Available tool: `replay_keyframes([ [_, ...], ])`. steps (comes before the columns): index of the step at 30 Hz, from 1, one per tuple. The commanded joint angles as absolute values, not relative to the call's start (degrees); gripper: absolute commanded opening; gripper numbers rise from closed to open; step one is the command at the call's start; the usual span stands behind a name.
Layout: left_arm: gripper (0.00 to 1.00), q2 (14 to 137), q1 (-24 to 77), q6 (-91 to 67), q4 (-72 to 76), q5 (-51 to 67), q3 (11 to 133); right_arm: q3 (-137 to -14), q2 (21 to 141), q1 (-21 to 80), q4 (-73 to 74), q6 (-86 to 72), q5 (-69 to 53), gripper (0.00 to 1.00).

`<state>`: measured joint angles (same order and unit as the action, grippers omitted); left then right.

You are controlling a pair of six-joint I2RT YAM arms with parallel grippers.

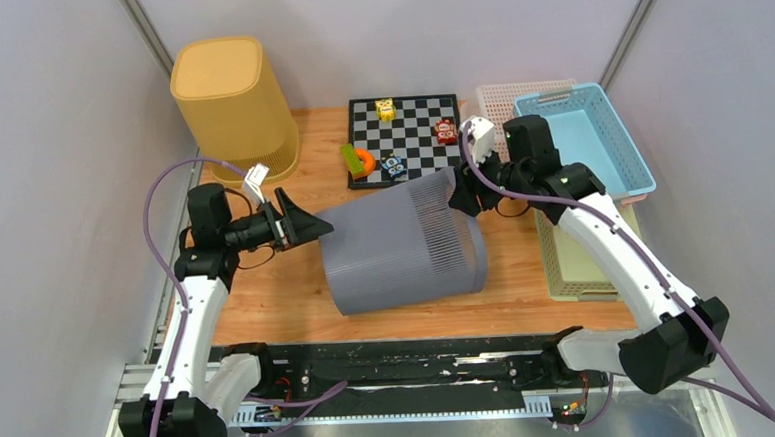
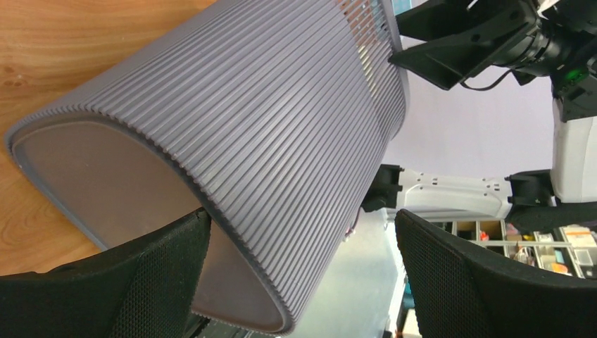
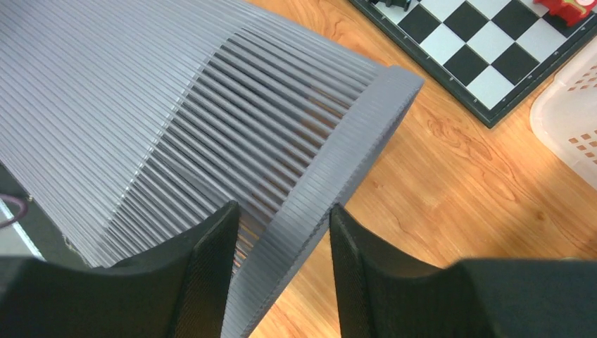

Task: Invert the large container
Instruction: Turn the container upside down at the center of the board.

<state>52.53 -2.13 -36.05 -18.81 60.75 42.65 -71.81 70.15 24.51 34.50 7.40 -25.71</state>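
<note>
The grey ribbed container [image 1: 400, 243] lies on its side at the centre of the top view, with its open rim toward the upper right and its closed base toward the left. The right gripper [image 3: 281, 211] pinches the rim band, one finger inside and one outside. The left gripper [image 2: 303, 225] gapes wide around the base edge; I cannot tell whether it touches.

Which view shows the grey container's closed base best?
Left wrist: the closed base faces the lens, largely in view. Top external shows only the grey container from its ribbed side; right wrist shows only its slotted rim in the right hand.
</note>
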Motion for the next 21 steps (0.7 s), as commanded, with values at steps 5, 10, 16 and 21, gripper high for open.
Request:
replay_keyframes([
  [5,1.0,49.8,-0.7,-45.8,-8.6,66.7,46.5,-75.2,76.6,20.6,37.2,0.4,-41.1,0.42],
  [10,1.0,49.3,-0.6,-49.0,-5.7,66.4,47.3,-76.0,77.3,19.3,37.2,-2.4,-44.4,0.42],
  [16,1.0,48.6,-0.6,-54.1,-0.5,65.6,48.4,-76.0,77.4,19.2,37.1,-3.3,-47.4,0.42],
  [21,1.0,47.7,-0.6,-56.9,3.6,64.5,49.6,-75.7,77.8,19.2,36.5,-4.3,-49.5,0.43],
])
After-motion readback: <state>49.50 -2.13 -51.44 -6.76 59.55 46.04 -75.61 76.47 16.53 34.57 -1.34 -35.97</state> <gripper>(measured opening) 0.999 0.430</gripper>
